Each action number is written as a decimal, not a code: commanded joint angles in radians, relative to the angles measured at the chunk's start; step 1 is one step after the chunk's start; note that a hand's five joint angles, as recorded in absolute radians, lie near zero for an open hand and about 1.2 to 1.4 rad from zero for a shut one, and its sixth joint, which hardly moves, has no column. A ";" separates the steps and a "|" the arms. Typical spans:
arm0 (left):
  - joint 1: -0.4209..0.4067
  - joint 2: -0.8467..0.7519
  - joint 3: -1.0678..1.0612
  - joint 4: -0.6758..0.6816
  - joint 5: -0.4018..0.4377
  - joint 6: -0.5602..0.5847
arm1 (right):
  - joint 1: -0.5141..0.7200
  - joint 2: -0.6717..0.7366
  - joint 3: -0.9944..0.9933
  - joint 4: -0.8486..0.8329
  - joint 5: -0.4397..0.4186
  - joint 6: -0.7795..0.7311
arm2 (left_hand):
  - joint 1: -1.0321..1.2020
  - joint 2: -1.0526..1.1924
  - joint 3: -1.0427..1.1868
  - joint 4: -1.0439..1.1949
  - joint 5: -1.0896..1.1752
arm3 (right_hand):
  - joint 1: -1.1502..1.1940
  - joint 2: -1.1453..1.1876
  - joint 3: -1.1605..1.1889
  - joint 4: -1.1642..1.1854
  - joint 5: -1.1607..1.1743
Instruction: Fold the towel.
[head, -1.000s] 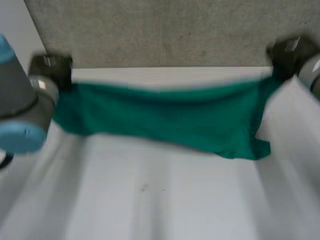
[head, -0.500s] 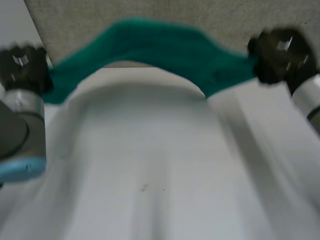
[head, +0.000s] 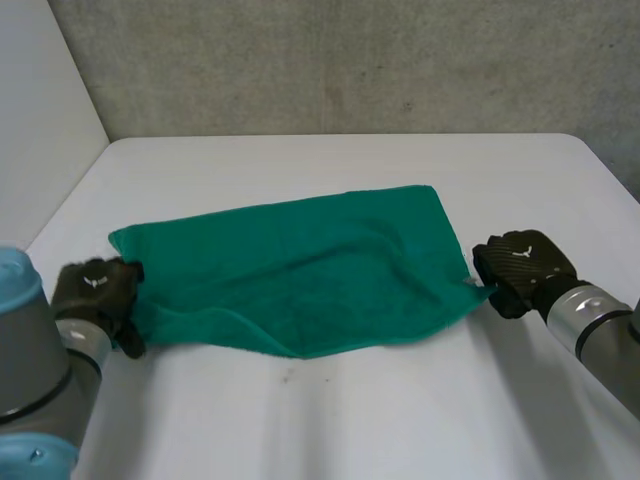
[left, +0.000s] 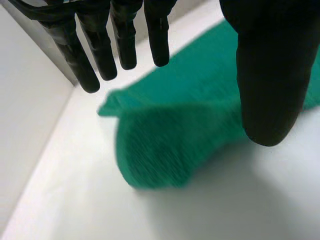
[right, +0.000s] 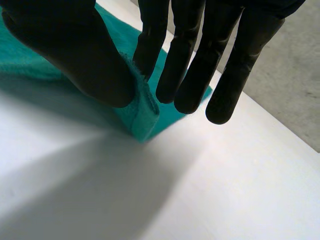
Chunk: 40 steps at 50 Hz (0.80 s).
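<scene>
Towel (head: 300, 270) lies spread on the bench (head: 350, 420). Left hand (head: 95, 290) sits low at its left corner, fingers straight, thumb apart, gripping nothing. Right hand (head: 520, 265) pinches the right corner between thumb and finger.

Lab-like room: bare white table (head: 340, 420), grey wall (head: 350, 60).

towel (head: 300, 270) mid-table, open table (head: 350, 420) around, wall (head: 350, 60) behind

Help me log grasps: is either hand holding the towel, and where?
The right hand pinches the towel at its near right corner, between thumb and finger; the left hand is open, holding nothing.
</scene>
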 joint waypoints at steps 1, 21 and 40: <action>0.038 0.038 0.092 -0.013 0.042 0.000 | -0.059 -0.005 0.004 -0.007 -0.007 0.000 | -0.002 0.005 0.000 0.015 0.018 | 0.413 0.218 0.211 0.203 0.227; 0.179 -0.213 0.366 -0.416 0.281 -0.076 | -0.110 0.008 -0.002 -0.090 -0.001 -0.045 | 0.321 0.328 0.323 0.338 0.341 | 0.413 0.218 0.211 0.203 0.227; 0.175 -0.241 0.369 -0.426 0.191 -0.062 | -0.104 0.010 0.007 -0.088 -0.001 -0.051 | 0.881 0.888 0.883 0.898 0.900 | 0.413 0.218 0.211 0.203 0.227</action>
